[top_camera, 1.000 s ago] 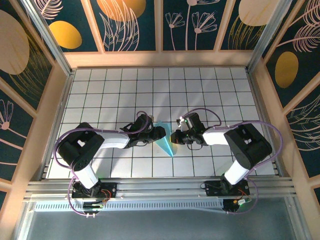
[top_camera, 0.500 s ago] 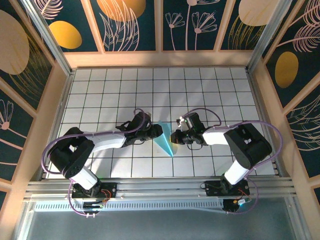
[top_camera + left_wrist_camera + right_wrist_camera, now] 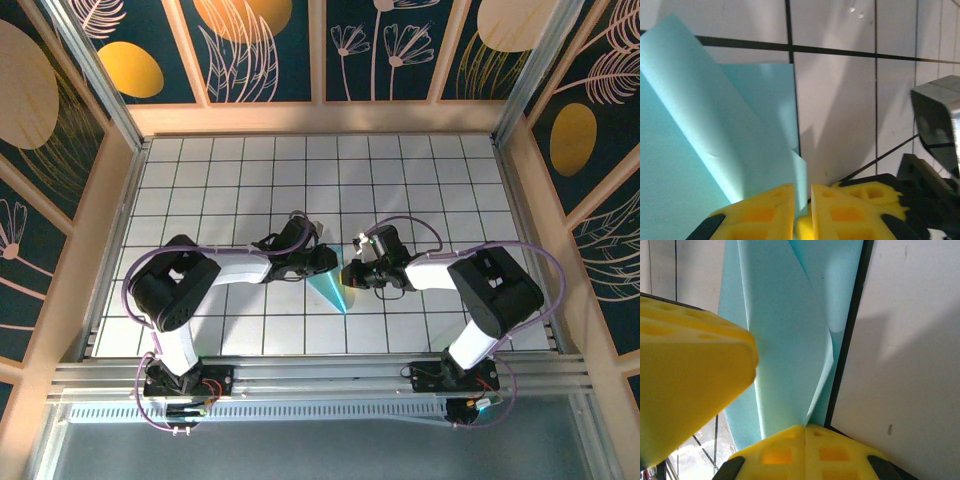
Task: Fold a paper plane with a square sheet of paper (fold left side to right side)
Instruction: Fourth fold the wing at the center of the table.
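Note:
The square sheet of paper [image 3: 329,287] lies mid-table as a light-blue creased shape, its point toward the near edge. In the left wrist view the paper [image 3: 715,140] has a raised flap. The edge of that flap stands in the slit between the yellow fingers of my left gripper [image 3: 802,200]. From above, the left gripper [image 3: 326,262] is at the paper's upper left edge. My right gripper [image 3: 349,272] is at its right edge. Its fingers meet with no gap, and a fold of the paper [image 3: 790,340] runs into the seam of the right gripper [image 3: 805,432].
White gridded tabletop [image 3: 440,190] inside wooden walls [image 3: 320,118]. The two grippers sit about half a tile apart, the left gripper's yellow finger [image 3: 690,375] looming in the right wrist view and the right gripper's body [image 3: 935,125] showing in the left wrist view.
My left gripper has slid right onto the paper's edge and its jaws have narrowed to a slit. The right gripper has stayed put and shut.

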